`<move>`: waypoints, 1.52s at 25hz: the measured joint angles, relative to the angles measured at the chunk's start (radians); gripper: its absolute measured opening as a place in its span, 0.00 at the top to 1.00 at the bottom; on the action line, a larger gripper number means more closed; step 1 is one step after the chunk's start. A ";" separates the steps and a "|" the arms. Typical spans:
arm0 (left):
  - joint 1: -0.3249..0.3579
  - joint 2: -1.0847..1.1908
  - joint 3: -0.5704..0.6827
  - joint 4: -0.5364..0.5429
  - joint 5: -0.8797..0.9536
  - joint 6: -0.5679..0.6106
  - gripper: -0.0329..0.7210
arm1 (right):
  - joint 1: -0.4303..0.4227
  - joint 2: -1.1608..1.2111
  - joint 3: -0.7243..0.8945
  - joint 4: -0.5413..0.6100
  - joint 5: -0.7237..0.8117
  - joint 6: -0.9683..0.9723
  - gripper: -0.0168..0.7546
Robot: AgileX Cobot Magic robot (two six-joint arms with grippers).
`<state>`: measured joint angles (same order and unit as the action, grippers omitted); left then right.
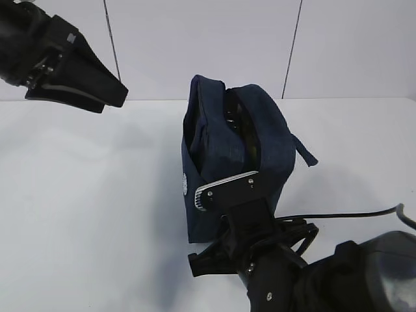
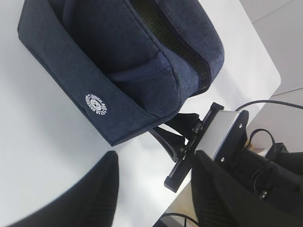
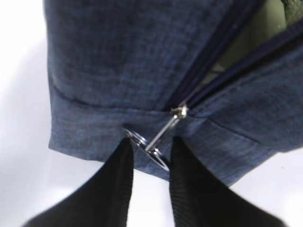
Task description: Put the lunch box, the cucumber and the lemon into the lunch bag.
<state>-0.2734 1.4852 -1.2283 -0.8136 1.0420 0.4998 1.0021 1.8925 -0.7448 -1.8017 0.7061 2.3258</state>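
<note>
The navy lunch bag (image 1: 260, 130) stands upright mid-table, its top zipper partly undone. In the right wrist view my right gripper (image 3: 151, 142) is at the bag's (image 3: 118, 61) lower end. Its two fingers stand either side of the silver ring pull (image 3: 147, 144), a narrow gap still between them. The ring hangs from the zipper slider (image 3: 180, 112). Something pale green shows through the zipper gap; I cannot tell what. The lunch box, the cucumber and the lemon are out of view. My left gripper (image 1: 112, 99) hovers open and empty at the upper left, well clear of the bag (image 2: 118, 61).
A loop handle (image 1: 305, 153) hangs off the bag's right side. The right arm's body and cable (image 1: 351, 214) fill the near right of the white table (image 1: 84, 214). The table's edge (image 2: 270, 61) runs close behind the bag in the left wrist view.
</note>
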 joint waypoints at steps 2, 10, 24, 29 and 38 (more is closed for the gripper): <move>0.000 0.000 0.000 0.000 0.000 0.000 0.48 | 0.000 0.000 0.000 0.000 0.000 0.000 0.75; 0.000 0.000 0.000 0.000 -0.003 0.000 0.48 | 0.000 0.000 0.000 0.000 -0.007 -0.011 0.93; 0.000 0.000 0.000 0.000 -0.008 0.000 0.48 | 0.000 0.000 0.000 0.000 -0.024 -0.103 0.97; 0.000 0.000 0.000 0.000 -0.008 0.000 0.48 | 0.000 0.000 0.000 0.000 -0.024 -0.120 0.97; 0.000 0.000 0.000 0.000 -0.010 0.000 0.48 | 0.000 0.000 0.000 0.000 -0.024 -0.123 0.97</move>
<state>-0.2734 1.4852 -1.2283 -0.8136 1.0318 0.4998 1.0021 1.8925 -0.7448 -1.8017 0.6824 2.2033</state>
